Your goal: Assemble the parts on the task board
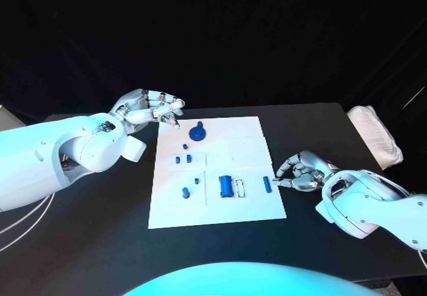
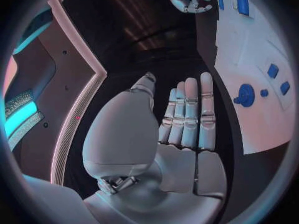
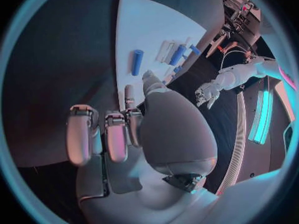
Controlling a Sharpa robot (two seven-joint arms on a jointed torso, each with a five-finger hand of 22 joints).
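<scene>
Parts [image 1: 227, 185] lie on the board [image 1: 249, 139] between two empty hands: left hand [image 1: 149, 110] spread, right hand [image 1: 301, 172] curled. Risk: a hasty reach could nudge the nearby rod [image 1: 267, 184] askew.

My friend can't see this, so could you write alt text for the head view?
A white board lies mid-table with small blue parts scattered on it. The left hand hovers at its far left corner, holding nothing; the right hand sits beside its right edge, fingers curled. A folded white cloth lies far right.
</scene>
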